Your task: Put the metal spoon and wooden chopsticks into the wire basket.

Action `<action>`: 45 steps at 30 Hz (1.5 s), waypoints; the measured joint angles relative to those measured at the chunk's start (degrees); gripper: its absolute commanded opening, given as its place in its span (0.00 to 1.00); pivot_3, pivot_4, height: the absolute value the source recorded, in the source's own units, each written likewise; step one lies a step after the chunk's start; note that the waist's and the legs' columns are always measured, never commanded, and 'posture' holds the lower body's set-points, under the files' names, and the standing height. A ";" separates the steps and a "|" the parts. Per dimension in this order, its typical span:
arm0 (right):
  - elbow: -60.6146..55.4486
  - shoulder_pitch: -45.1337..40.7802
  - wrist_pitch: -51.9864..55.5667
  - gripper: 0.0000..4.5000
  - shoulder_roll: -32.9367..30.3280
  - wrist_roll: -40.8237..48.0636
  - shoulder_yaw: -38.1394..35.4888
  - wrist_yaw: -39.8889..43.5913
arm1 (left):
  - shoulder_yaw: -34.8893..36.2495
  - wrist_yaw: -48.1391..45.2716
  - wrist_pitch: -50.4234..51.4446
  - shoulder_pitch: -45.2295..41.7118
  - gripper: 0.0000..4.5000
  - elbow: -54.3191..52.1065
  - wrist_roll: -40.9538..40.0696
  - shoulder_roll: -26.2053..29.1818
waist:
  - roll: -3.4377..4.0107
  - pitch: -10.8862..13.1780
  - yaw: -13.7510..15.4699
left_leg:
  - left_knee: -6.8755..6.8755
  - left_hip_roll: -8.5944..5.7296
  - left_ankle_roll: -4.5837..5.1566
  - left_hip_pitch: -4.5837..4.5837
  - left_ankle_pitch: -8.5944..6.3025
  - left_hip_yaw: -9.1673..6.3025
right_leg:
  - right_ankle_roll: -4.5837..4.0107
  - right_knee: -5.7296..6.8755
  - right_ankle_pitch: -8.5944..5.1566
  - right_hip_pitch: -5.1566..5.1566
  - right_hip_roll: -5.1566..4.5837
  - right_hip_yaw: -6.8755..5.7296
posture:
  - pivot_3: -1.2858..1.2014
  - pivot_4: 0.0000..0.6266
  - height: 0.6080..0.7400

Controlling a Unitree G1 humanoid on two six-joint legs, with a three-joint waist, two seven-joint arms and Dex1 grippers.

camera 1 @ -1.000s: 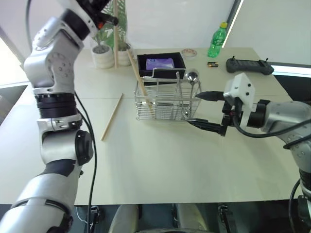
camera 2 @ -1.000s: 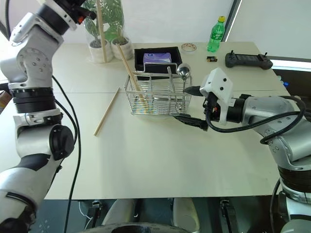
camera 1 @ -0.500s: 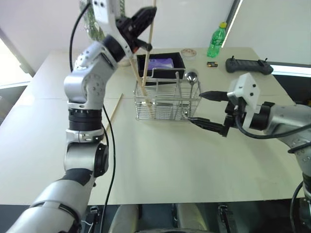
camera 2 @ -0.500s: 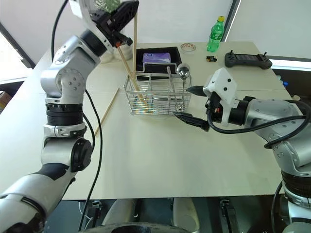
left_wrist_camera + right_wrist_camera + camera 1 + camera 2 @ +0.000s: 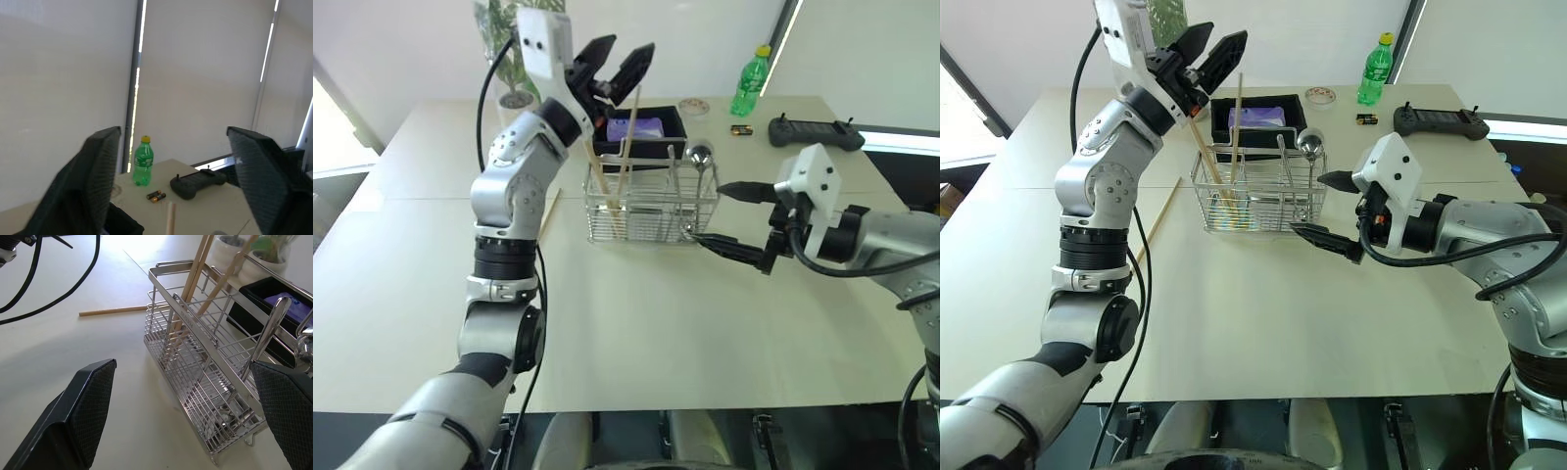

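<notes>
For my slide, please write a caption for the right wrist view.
Open right pincer faces the wire basket holding wooden chopsticks; another chopstick lies on the table.

Chopstick (image 5: pixel 625 166) (now basketed), left pincer (image 5: pixel 616 65) open.

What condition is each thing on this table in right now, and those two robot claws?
Left end effector: open, empty, above the basket.
Right end effector: open, empty, beside the basket.
Wire basket: upright on the table.
Metal spoon: standing in the basket.
Chopsticks in basket: leaning, released.
Loose chopstick: lying on the table.
Green bottle: upright, capped.
</notes>
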 measured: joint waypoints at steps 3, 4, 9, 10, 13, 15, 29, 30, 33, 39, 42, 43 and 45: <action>0.00 0.00 0.00 1.00 0.00 0.02 0.00 -0.06 | 0.09 0.04 0.14 0.00 0.98 0.00 -0.28 0.27 | 0.00 0.00 0.02 | 0.00 0.00 0.00 0.00 0.00 0.00 | 0.00 0.00 0.00 0.00 0.00 0.00 | 0.52 0.24 0.82; 0.00 0.00 0.00 1.00 0.00 0.02 0.00 -0.07 | 0.11 0.12 0.30 0.00 0.98 0.00 -0.43 0.39 | 0.00 0.00 0.01 | 0.00 0.00 0.00 0.00 0.00 0.00 | 0.00 0.00 0.00 0.00 0.00 0.00 | 0.52 0.24 0.82; 0.03 0.01 -0.04 1.00 0.00 -0.11 0.02 0.06 | 1.10 -0.05 4.41 -1.16 0.98 0.45 -1.94 5.05 | 0.00 0.00 -0.23 | -0.01 0.02 0.00 0.00 0.00 0.00 | 0.00 0.04 0.00 -0.03 0.04 0.00 | 0.52 0.24 0.82; 0.04 0.02 -0.05 1.00 -0.01 -0.17 0.04 0.11 | 1.78 -0.42 5.66 -2.05 0.98 0.53 -2.47 6.75 | 0.00 0.00 -0.25 | -0.02 0.02 0.00 0.00 0.00 -0.01 | 0.00 0.04 0.00 -0.04 0.04 0.00 | 0.52 0.24 0.82; 0.08 0.08 -0.21 1.00 -0.01 -0.48 0.24 0.31 | 2.25 -4.51 11.22 -4.75 0.98 0.76 -5.00 13.01 | 0.00 0.00 -0.17 | -0.01 0.02 0.00 0.00 0.00 -0.01 | 0.00 0.04 0.00 -0.02 0.04 0.00 | 0.52 0.24 0.82; 0.12 0.41 -0.36 1.00 -0.05 -0.84 0.27 0.66 | 2.43 -8.41 16.68 -7.52 0.98 2.85 -6.90 19.10 | 0.00 0.01 -0.32 | -0.04 0.02 0.01 0.01 0.00 0.00 | 0.00 0.04 -0.01 -0.04 0.05 -0.01 | 0.52 0.24 0.82; 0.25 2.45 -2.75 1.00 -0.15 -3.40 0.51 2.36 | -12.76 -19.47 34.49 -12.58 0.98 26.50 5.86 36.32 | -0.02 0.01 -0.26 | -0.05 0.02 0.01 0.00 0.00 -0.01 | 0.01 0.04 -0.02 -0.03 0.05 -0.01 | 0.52 0.24 0.82; 0.25 2.47 -2.75 1.00 -0.13 -3.41 0.51 2.33 | -14.22 -20.37 35.03 -12.46 0.98 26.85 6.95 36.63 | -0.02 0.01 -0.25 | -0.06 0.02 0.01 -0.01 0.00 -0.01 | 0.01 0.03 -0.02 -0.05 0.05 -0.01 | 0.52 0.24 0.82; 0.17 2.56 -2.75 1.00 0.41 -3.41 0.51 1.87 | -18.79 -22.69 36.19 -12.27 0.98 28.60 10.45 36.71 | -0.02 0.01 -0.22 | -0.06 0.02 0.01 -0.01 0.00 -0.02 | 0.01 0.03 -0.02 -0.05 0.04 -0.01 | 0.52 0.24 0.82; -0.09 3.37 -2.65 1.00 1.90 -3.27 0.53 0.37 | -24.61 -24.65 34.60 -11.82 0.98 36.50 16.76 32.04 | -0.02 0.01 -0.14 | -0.04 0.02 0.01 -0.03 0.00 -0.02 | 0.01 0.05 -0.02 -0.06 0.04 -0.01 | 0.52 0.24 0.82; -0.56 3.70 -2.43 1.00 2.73 -2.93 0.54 -0.52 | -25.71 -25.37 33.38 -11.85 0.98 40.70 18.93 28.81 | -0.03 0.02 -0.18 | -0.04 0.02 0.01 -0.05 0.00 -0.01 | 0.01 0.05 -0.02 -0.09 0.03 -0.01 | 0.52 0.24 0.82; -1.06 3.71 -2.32 1.00 2.83 -2.83 0.55 -0.82 | -25.74 -25.53 32.86 -11.85 0.98 41.83 19.49 27.90 | -0.03 0.02 -0.19 | -0.05 0.02 0.01 -0.06 0.00 -0.02 | 0.01 0.05 -0.02 -0.12 0.03 -0.01 | 0.52 0.24 0.82; -1.62 3.72 -2.15 1.00 2.90 -2.48 0.55 -1.29 | -25.77 -25.74 31.59 -12.05 0.98 43.60 20.66 26.48 | -0.03 0.02 -0.18 | -0.05 0.02 0.01 -0.07 0.00 -0.02 | 0.01 0.05 -0.02 -0.12 0.03 -0.02 | 0.52 0.24 0.82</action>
